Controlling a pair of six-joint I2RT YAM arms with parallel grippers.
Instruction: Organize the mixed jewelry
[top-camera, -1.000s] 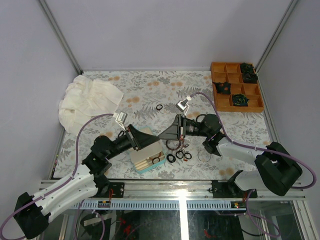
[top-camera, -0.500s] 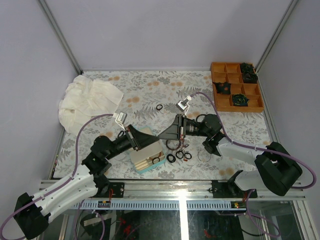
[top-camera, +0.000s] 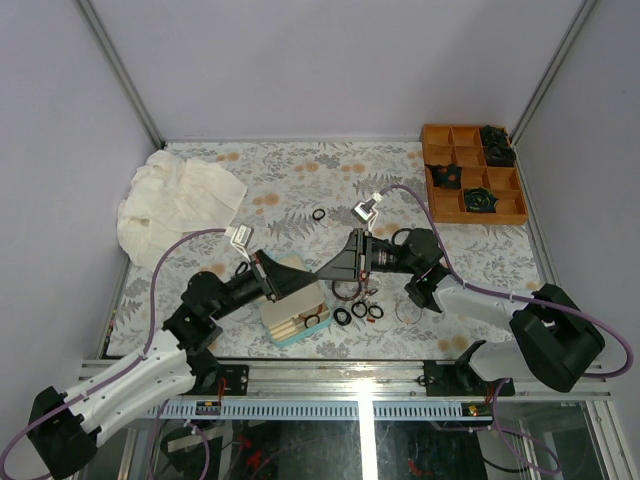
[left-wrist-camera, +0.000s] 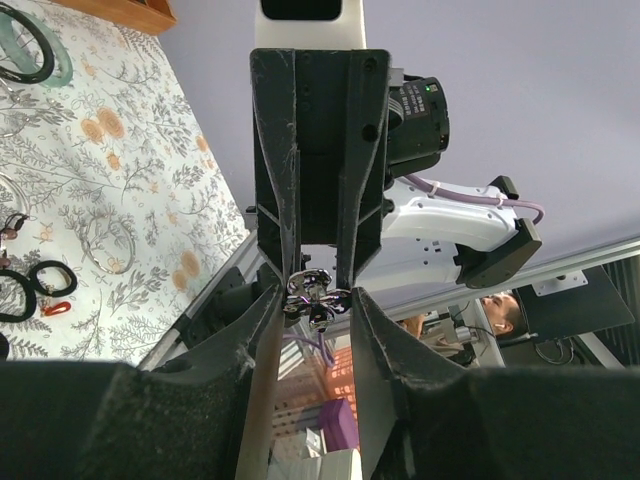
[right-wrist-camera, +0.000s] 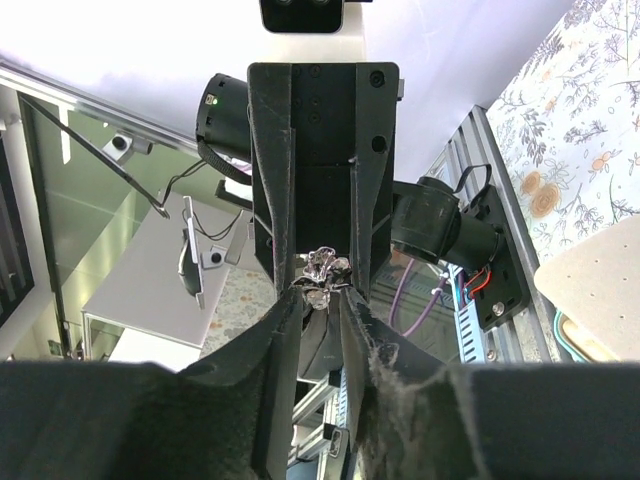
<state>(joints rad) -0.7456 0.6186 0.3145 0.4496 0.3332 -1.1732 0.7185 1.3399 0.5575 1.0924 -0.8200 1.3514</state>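
Nothing visibly shifts from the earlier frames; both arms hold their pose. The left end effector (left-wrist-camera: 313, 300) and right end effector (right-wrist-camera: 320, 292) lie level, tip to tip above the table (top-camera: 300, 170), just past the case (top-camera: 292, 322). A small glinting piece (right-wrist-camera: 322, 267) sits between all four fingertips. Both pairs of fingers are drawn in narrow about it, but I cannot tell which one truly grips it.

Sorting looks barely begun. Black rings (top-camera: 359, 312) and a reddish bangle (top-camera: 345, 291) lie loose right of the case, a clear bangle (top-camera: 405, 310) farther right, and another ring (top-camera: 319, 214) apart up the table. One ring (top-camera: 312, 320) rests at the case's edge.
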